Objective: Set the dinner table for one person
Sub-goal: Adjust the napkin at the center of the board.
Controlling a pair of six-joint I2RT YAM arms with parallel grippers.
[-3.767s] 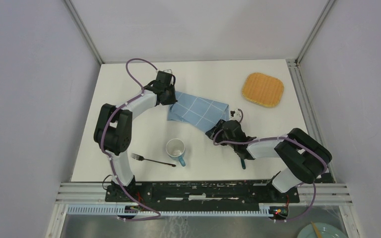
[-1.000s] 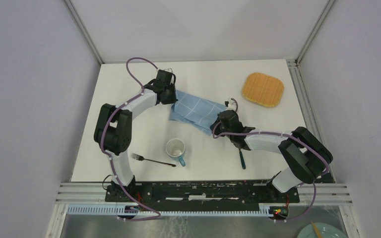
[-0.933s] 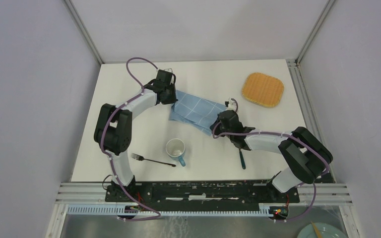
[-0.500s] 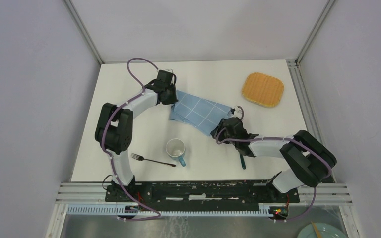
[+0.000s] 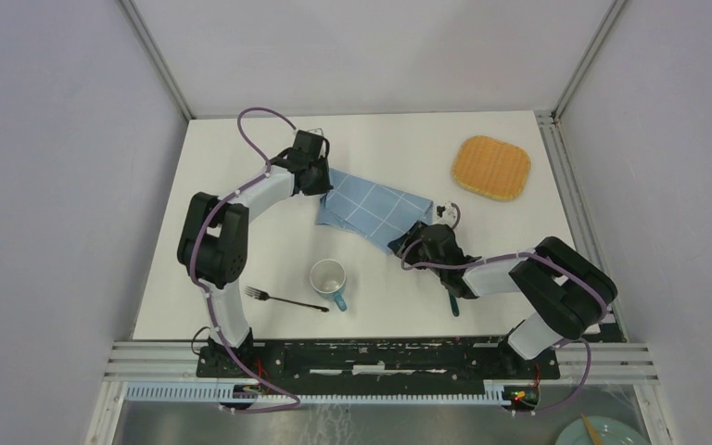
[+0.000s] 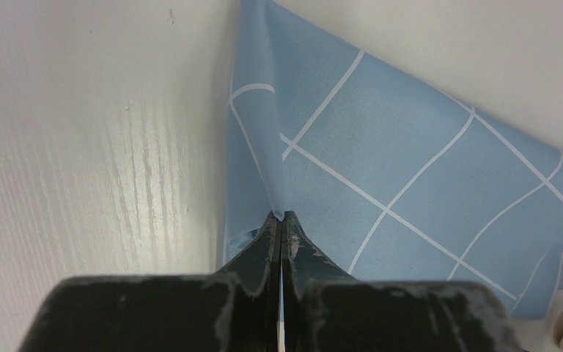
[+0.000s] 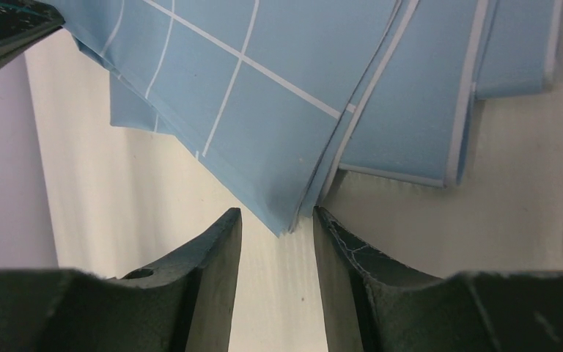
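A blue checked cloth (image 5: 371, 209) lies partly folded on the white dinner table (image 5: 399, 139). My left gripper (image 5: 316, 182) is shut on the cloth's far left corner. In the left wrist view its tips (image 6: 281, 217) pinch a raised fold of the cloth (image 6: 388, 147). My right gripper (image 5: 408, 244) stands open at the cloth's near right corner. In the right wrist view that layered corner (image 7: 286, 213) points into the gap between the fingertips (image 7: 275, 220), and neither finger touches it.
A white mug with a teal handle (image 5: 329, 278) and a dark fork (image 5: 283, 298) sit near the front edge. A teal-handled utensil (image 5: 452, 302) lies under the right forearm. An orange woven mat (image 5: 491, 167) is at the far right. A plate (image 5: 603, 432) sits off the table.
The right gripper has opened and let go of the cloth's corner, after drawing back toward the near edge. The cloth's right end is still folded in layers. The left arm has not moved.
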